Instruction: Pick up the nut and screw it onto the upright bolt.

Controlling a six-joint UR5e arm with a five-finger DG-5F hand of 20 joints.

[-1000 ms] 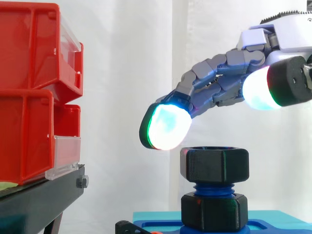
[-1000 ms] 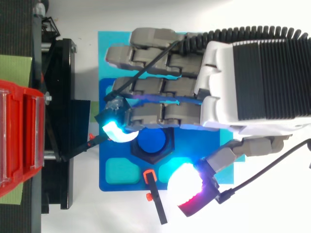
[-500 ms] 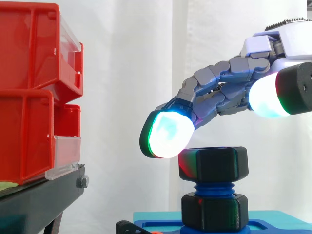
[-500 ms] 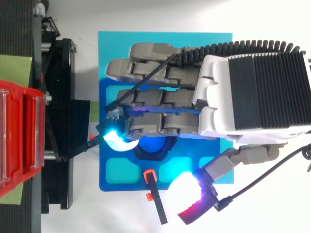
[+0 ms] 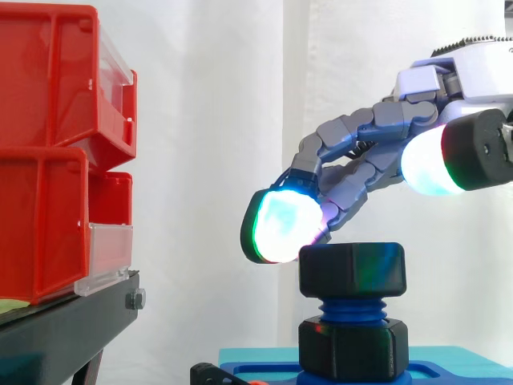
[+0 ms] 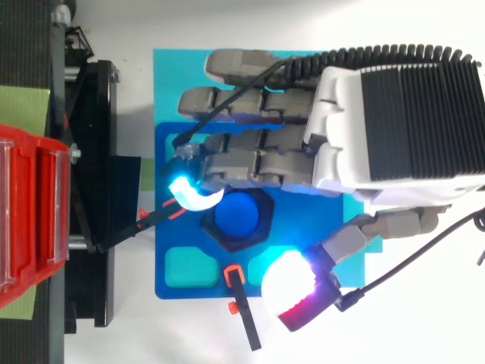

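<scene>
Sliding sideways since half a second ago, the hand [image 6: 394, 129] now leaves the black hex nut [image 5: 351, 271] uncovered from above. Loosely bent fingers [image 5: 282, 227] and thumb stand wide apart, gripping nothing, one pad just beside the nut's rim. The nut sits high on the upright blue bolt [image 5: 350, 309].

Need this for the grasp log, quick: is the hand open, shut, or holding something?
Hand: open, fingers loosely bent over the nut, thumb spread aside, holding nothing.
</scene>
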